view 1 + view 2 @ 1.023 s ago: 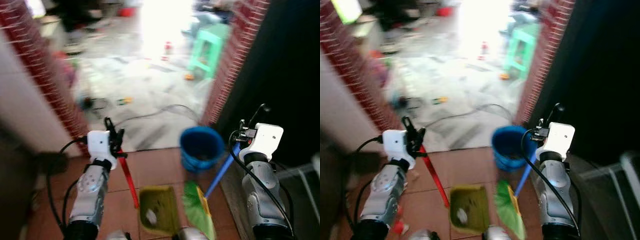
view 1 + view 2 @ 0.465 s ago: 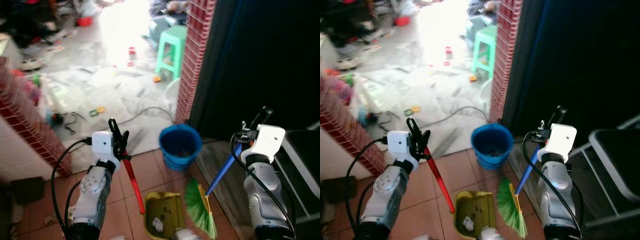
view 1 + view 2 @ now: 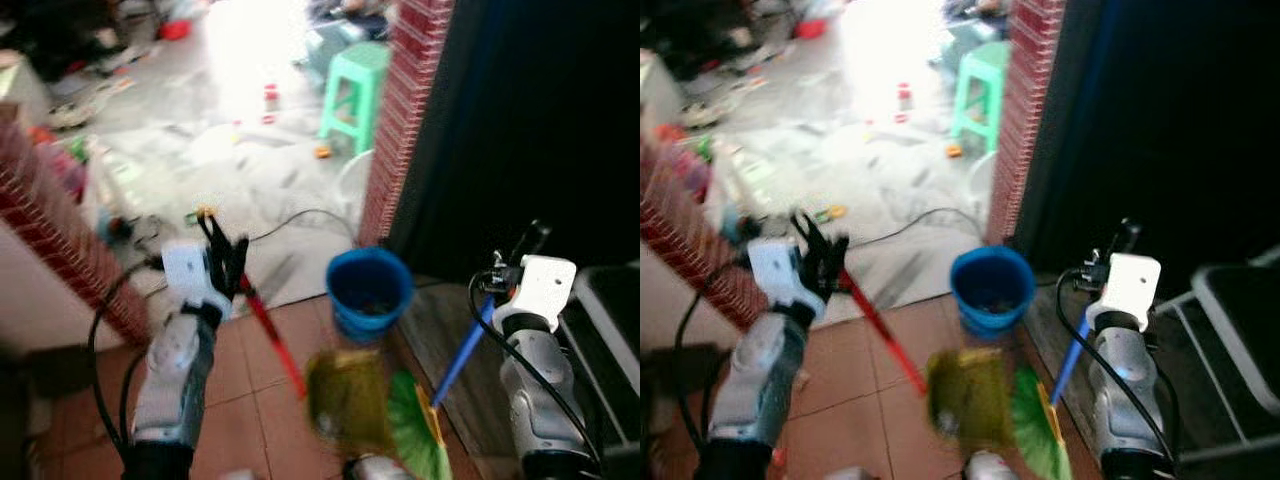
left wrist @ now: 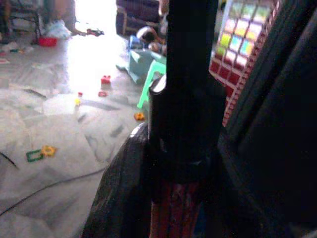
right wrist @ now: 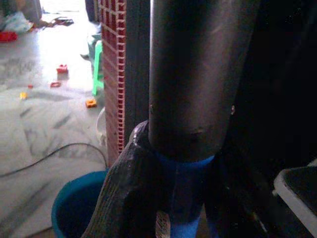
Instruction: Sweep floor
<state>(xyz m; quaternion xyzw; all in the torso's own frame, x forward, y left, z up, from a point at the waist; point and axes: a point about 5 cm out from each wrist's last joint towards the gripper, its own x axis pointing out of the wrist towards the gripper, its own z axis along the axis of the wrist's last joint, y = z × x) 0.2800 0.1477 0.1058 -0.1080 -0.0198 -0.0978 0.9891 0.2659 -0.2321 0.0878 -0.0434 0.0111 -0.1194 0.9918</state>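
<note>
While the left fingers (image 3: 222, 252) clench the dustpan (image 3: 345, 400) handle and the right fingers (image 3: 510, 258) clench the broom (image 3: 455, 355), it looks like dumping time. Bucket (image 3: 370, 290) sits at 12 o'clock from the pan, so next I'd guess tip it in.

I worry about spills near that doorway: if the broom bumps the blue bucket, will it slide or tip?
The blue bucket looks like thin plastic, so it is probably light and would likely slide on the smooth tiles. It looks squat with a wide mouth, so tipping seems less likely. Its contents are too dark to judge.
</note>
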